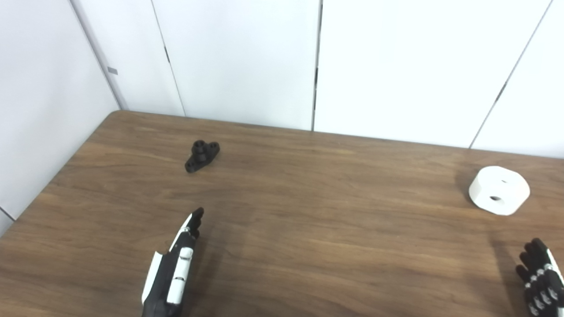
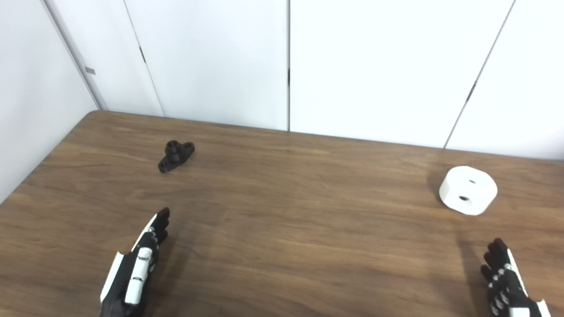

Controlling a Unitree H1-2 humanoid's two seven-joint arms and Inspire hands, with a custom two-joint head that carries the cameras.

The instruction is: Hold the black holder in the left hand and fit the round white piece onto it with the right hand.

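Both pieces lie untouched on the counter [image 1: 282, 229]: black holder [image 1: 202, 156] upper left, round white piece [image 1: 499, 190] at right. The left robot hand [image 1: 174, 268] and right robot hand [image 1: 539, 275], both released and empty, should first reach the holder from lower left, gripping its base so the central boss stays exposed

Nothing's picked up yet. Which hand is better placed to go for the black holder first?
Left. The left hand is open, empty and on the same side of the table as the black holder, pointing roughly toward it. The right hand sits far across, below the round white piece.

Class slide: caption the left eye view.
Both open hands, left and right, wait short of black holder and white piece.
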